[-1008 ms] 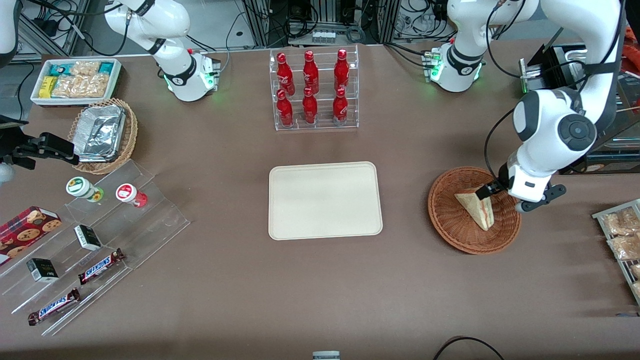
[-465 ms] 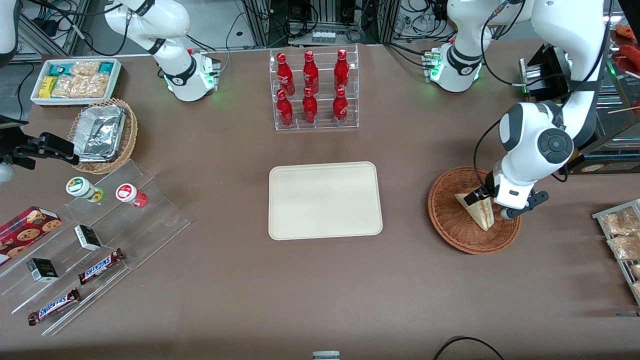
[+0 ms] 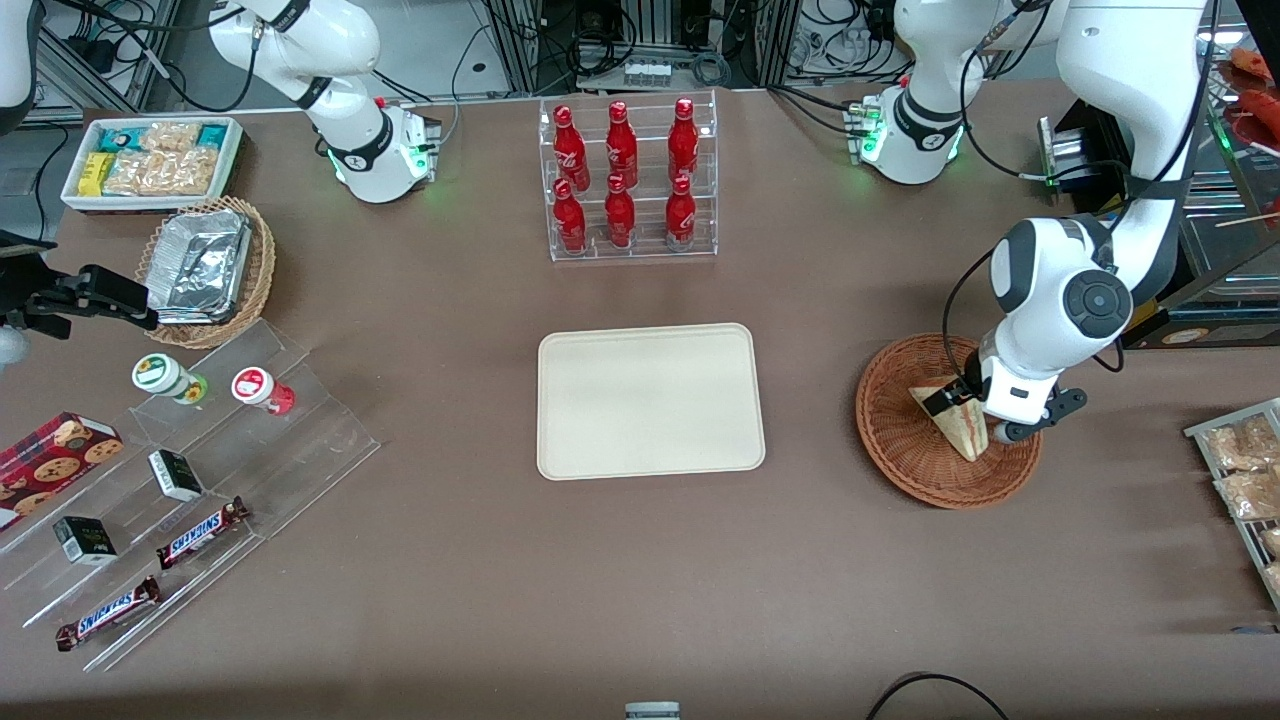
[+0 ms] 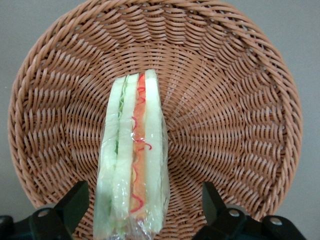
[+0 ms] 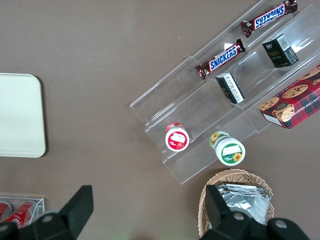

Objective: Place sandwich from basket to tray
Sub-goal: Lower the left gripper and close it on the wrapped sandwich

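The sandwich [image 3: 962, 438] stands on edge in the round reddish-brown basket [image 3: 898, 440], toward the working arm's end of the table. In the left wrist view its wrapped cut edge [image 4: 134, 160] shows pink and pale green layers against the basket [image 4: 225, 100] weave. My left gripper [image 3: 975, 416] is over the basket, open, above the sandwich. The black fingers [image 4: 75, 202] are still above the wedge, with a gap between each and the wrap. The cream tray [image 3: 650, 400] lies empty at the table's middle.
A clear rack of red bottles [image 3: 628, 180] stands farther from the front camera than the tray. A wire rack of snack bags [image 3: 1240, 470] sits at the working arm's table end. Acrylic shelves [image 3: 180, 470] with candy bars and a foil-filled tan basket [image 3: 205, 265] lie at the parked arm's end.
The left arm has lowered over the basket. Its open fingers are now above the sandwich, which has not moved.
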### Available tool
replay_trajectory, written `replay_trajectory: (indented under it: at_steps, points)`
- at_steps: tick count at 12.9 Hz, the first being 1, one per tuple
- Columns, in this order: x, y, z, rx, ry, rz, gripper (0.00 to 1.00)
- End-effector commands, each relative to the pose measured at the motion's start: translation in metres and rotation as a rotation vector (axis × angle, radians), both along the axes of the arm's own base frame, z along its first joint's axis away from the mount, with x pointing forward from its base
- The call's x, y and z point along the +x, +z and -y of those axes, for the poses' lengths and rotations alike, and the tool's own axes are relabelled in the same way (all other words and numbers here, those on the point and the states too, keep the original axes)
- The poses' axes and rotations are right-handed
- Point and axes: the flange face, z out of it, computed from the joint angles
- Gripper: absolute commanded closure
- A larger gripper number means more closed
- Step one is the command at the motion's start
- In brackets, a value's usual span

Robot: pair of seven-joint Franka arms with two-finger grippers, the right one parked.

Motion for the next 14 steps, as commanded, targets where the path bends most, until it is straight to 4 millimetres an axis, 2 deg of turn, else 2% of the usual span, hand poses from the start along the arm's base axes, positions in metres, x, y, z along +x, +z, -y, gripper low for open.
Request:
replay_trajectory:
  at_steps: [1,2,4,5,8,9,10,12,14]
  points:
    - [-0.006,-0.012,-0.003,-0.004,0.012,0.012,0.01]
    - [-0.007,-0.012,-0.003,-0.004,0.012,0.012,0.16]
    - [-0.008,-0.011,-0.002,-0.003,0.011,0.002,0.77]
    - [-0.009,-0.008,-0.002,-0.003,0.009,-0.009,1.0]
    - [-0.007,0.019,0.005,0.005,-0.015,-0.022,1.0]
    - [-0.004,0.029,0.017,0.009,-0.042,-0.031,1.0]
    - [-0.001,0.04,0.041,0.012,-0.085,-0.041,1.0]
    - [0.006,0.065,0.074,0.016,-0.139,-0.07,1.0]
    - [0.007,0.081,0.108,0.021,-0.192,-0.089,1.0]
